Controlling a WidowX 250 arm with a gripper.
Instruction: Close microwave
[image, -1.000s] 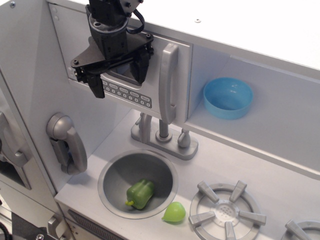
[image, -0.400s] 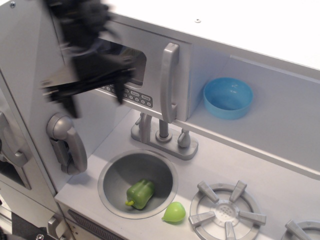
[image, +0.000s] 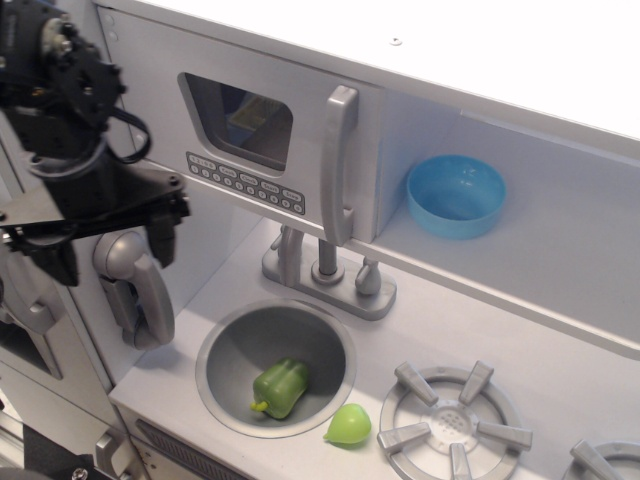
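Observation:
The microwave (image: 265, 140) is a grey-white box at the upper left, with a dark rounded window, a button row and a tall silver handle (image: 337, 165). Its door lies flush with the cabinet front. My black gripper (image: 108, 245) hangs well to the lower left of the door, away from it, in front of the side wall. Its two fingers (image: 160, 236) point down, spread apart, with nothing between them.
A blue bowl (image: 456, 195) sits in the shelf nook to the right. A silver faucet (image: 325, 270) stands below the microwave. A green pepper (image: 280, 387) lies in the sink (image: 225, 350); a light green fruit (image: 348, 425) lies beside it. A grey phone-like handle (image: 140, 290) hangs on the left wall.
My gripper has pulled away from the microwave door, moving down and left toward the side wall. The door window, covered before, now shows fully.

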